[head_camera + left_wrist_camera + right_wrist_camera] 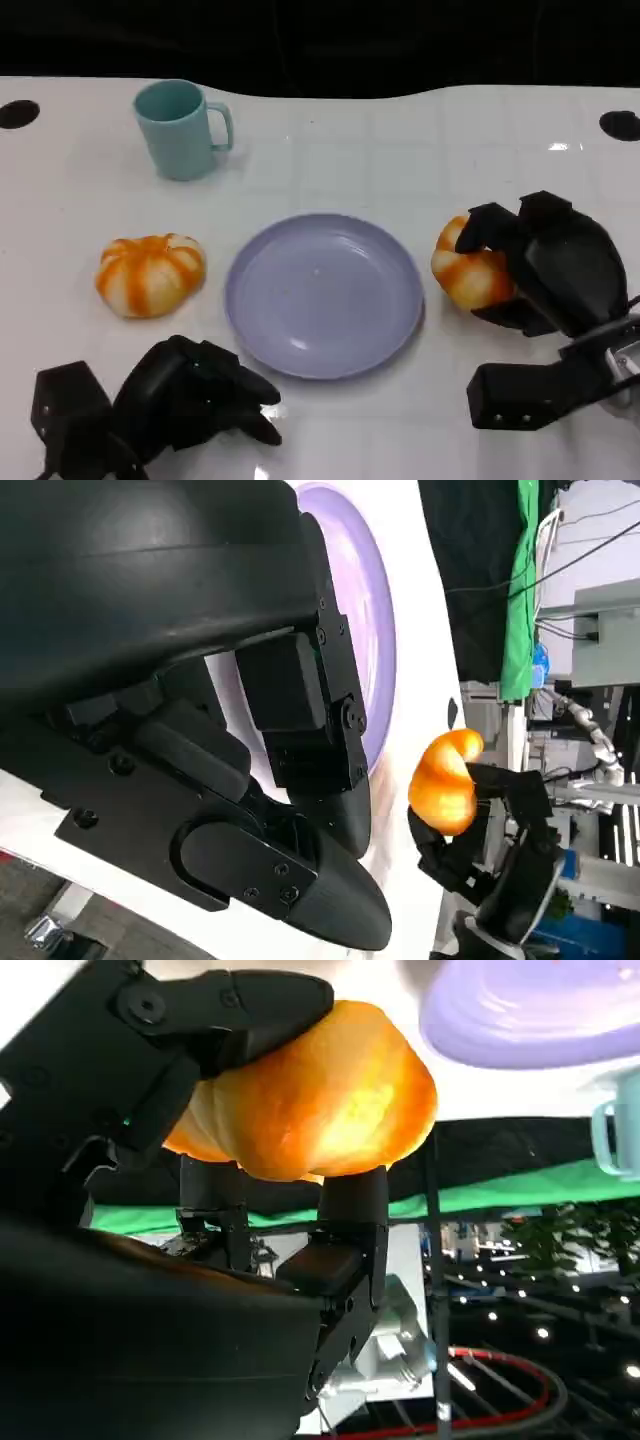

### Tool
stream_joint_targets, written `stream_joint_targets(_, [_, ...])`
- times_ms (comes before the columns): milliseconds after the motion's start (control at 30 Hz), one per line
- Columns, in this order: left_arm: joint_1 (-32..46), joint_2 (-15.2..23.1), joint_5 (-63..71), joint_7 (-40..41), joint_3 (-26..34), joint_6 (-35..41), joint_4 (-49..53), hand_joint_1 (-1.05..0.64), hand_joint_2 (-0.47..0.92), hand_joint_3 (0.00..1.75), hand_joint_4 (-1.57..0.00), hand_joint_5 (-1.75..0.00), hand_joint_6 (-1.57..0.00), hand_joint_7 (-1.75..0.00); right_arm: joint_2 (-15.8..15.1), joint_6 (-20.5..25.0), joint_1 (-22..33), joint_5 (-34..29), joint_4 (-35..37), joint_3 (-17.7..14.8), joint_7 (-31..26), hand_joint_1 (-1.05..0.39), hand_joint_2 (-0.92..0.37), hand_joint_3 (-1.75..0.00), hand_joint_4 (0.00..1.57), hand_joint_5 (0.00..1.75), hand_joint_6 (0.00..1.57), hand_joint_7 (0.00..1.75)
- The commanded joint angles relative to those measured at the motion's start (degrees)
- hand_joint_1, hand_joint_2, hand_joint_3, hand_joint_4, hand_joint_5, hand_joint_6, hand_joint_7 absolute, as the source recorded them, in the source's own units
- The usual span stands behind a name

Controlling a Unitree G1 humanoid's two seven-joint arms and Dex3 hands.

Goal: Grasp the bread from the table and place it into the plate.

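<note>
A golden bread roll (468, 272) sits just right of the lilac plate (325, 295). My right hand (555, 265) grips it, fingers wrapped over its top and far side. Up close in the right wrist view, black fingers (230, 1010) clamp the bread (320, 1110), with the plate (540, 1010) beyond it. The left wrist view shows the bread (445, 785) in the right hand (490, 860) past the plate's rim (370, 610). I cannot tell whether the bread touches the table. My left hand (180, 400) rests at the near left, holding nothing, fingers (300, 730) stretched toward the plate.
An orange-and-white striped bun (150, 273) lies left of the plate. A teal mug (180, 128) stands at the back left, handle to the right. The white table's far edge runs along the dark background.
</note>
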Motion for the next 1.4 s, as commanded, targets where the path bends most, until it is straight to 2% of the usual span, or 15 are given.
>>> stream_joint_targets(33, [0.85,0.71,-0.02,0.52,-0.04,-0.05,-0.12,-1.05,0.82,0.00,-1.49,-0.40,-1.56,-0.01,-1.17,-2.09,0.25,1.59,-2.73,-1.18,-0.72,-0.12,-0.28,-1.27,0.96,1.75,0.74,1.75])
stream_joint_targets(333, [0.90,0.76,-0.19,0.32,-0.03,0.24,-0.19,-1.05,0.82,0.00,-1.48,-0.40,-1.56,-0.01,-1.37,-2.97,0.64,2.63,-6.77,-1.73,2.35,-0.12,-0.23,-1.36,0.96,1.75,0.71,1.75])
stream_joint_targets(600, [1.08,0.70,-0.41,-0.03,0.00,0.08,-0.25,-1.05,0.82,0.00,-1.48,-0.40,-1.55,0.00,2.20,-7.84,-2.59,7.26,-11.89,-0.83,14.72,-0.14,-0.24,-1.40,0.96,1.75,0.72,1.75])
stream_joint_targets(700, [1.00,0.58,-0.36,0.02,-0.03,-0.25,-0.09,-1.05,0.81,0.00,-1.47,-0.40,-1.55,0.00,4.16,-8.75,-3.78,7.33,-10.72,-0.04,17.42,-0.16,-0.24,-1.40,0.96,1.75,0.73,1.75])
stream_joint_targets(867, [1.08,0.55,0.10,0.51,-0.28,-0.46,-0.21,-1.05,0.82,0.00,-1.47,-0.40,-1.54,0.00,6.56,-10.51,-5.25,6.69,-7.40,0.97,18.53,-0.11,-0.24,-1.35,0.96,1.75,0.77,1.75])
stream_joint_targets(1100, [0.94,0.47,-0.02,0.30,-0.29,-1.18,0.18,-1.05,0.83,0.01,-1.46,-0.39,-1.54,0.00,8.28,-12.54,-6.67,6.69,-3.39,1.90,18.39,-0.09,-0.30,-1.27,0.95,1.75,0.78,1.75])
stream_joint_targets(1200, [0.96,0.44,-0.01,0.37,-0.36,-0.84,0.04,-1.05,0.83,0.01,-1.46,-0.39,-1.54,0.00,10.26,-12.96,-7.41,7.97,-0.28,2.20,20.88,-0.12,-0.36,-1.30,0.92,1.75,0.78,1.75])
stream_joint_targets(1333, [0.93,0.44,0.05,0.46,-0.40,-0.78,0.01,-1.05,0.83,0.00,-1.46,-0.39,-1.54,0.00,11.31,-13.19,-7.78,8.58,1.52,1.68,22.01,-0.14,-0.39,-1.31,0.90,1.75,0.78,1.74])
stream_joint_targets(1367, [0.93,0.42,0.00,0.44,-0.42,-0.56,-0.05,-1.05,0.83,0.00,-1.46,-0.39,-1.54,0.00,11.66,-13.52,-7.86,8.82,2.23,1.53,22.00,-0.15,-0.40,-1.35,0.91,1.69,0.83,1.53])
stream_joint_targets(1400, [0.93,0.40,-0.03,0.43,-0.43,-0.39,-0.10,-1.05,0.83,0.00,-1.46,-0.39,-1.54,0.00,11.90,-13.79,-7.95,9.00,2.78,1.44,21.95,-0.16,-0.40,-1.36,0.90,1.65,0.85,1.43])
